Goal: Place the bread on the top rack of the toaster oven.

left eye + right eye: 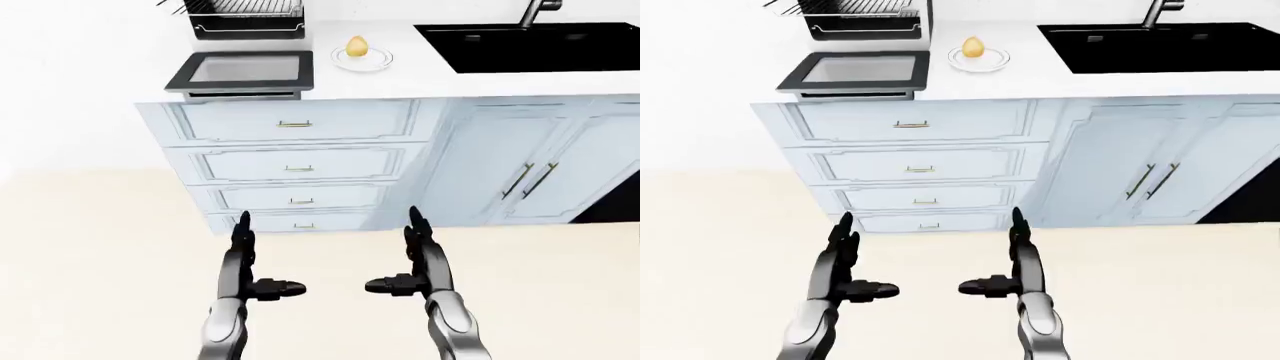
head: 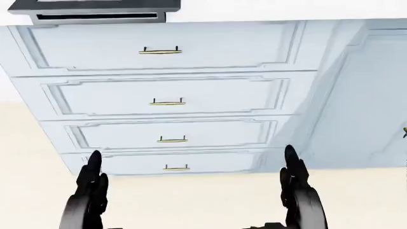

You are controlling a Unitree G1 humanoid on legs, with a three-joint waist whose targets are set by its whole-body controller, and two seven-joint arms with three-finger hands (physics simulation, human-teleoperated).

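My 2 hands, left hand [image 1: 262, 285] and right hand [image 1: 405, 283], hang released, holding nothing. The small golden bread roll [image 1: 356, 47] on its white plate [image 1: 380, 59] sits on the white worktop [image 1: 400, 75], up-view, nearer my right, beside the open black toaster oven [image 1: 247, 30].

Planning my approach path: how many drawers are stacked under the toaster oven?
4, in one column below the open toaster oven door: top, second, third, bottom.
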